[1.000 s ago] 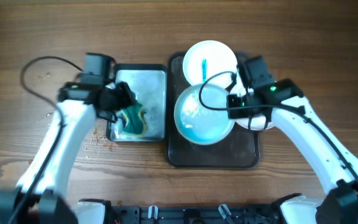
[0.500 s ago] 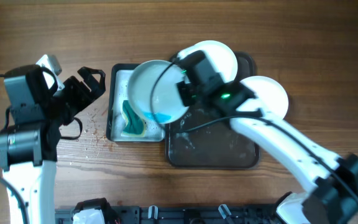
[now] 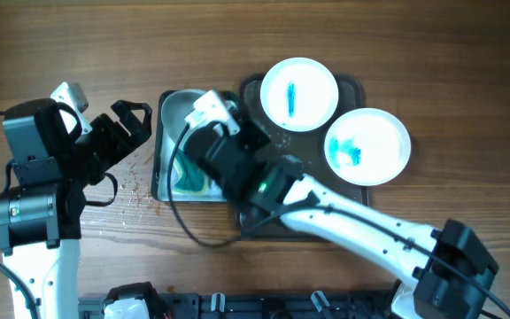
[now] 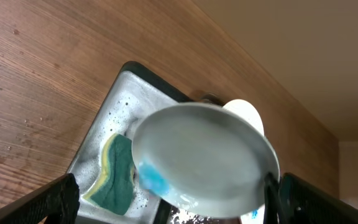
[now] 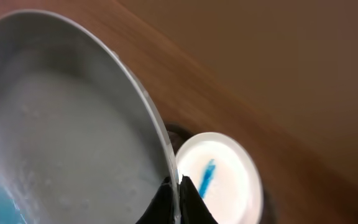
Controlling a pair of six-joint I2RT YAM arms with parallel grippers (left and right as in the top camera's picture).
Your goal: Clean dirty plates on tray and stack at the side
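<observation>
My right gripper [image 5: 178, 194] is shut on the rim of a white plate [image 5: 55, 124] with a blue smear. It holds the plate tilted over the metal basin [image 3: 171, 111]. The plate also shows in the left wrist view [image 4: 204, 155]. In the overhead view my right wrist [image 3: 215, 137] covers it. A green and yellow sponge [image 3: 189, 182] lies in the basin. Two more white plates with blue marks are at the dark tray [image 3: 326, 221]: one at its back [image 3: 299, 93], one at its right edge [image 3: 367, 146]. My left gripper [image 3: 127, 124] is open and empty, left of the basin.
Water drops and crumbs lie on the wooden table [image 3: 131, 190] left of the basin. My right arm [image 3: 361, 226] stretches across the dark tray from the front right. Cables run by my left arm.
My right arm has carried the plate left from the tray to over the basin. My left gripper has left the sponge and drawn back to the left, open.
</observation>
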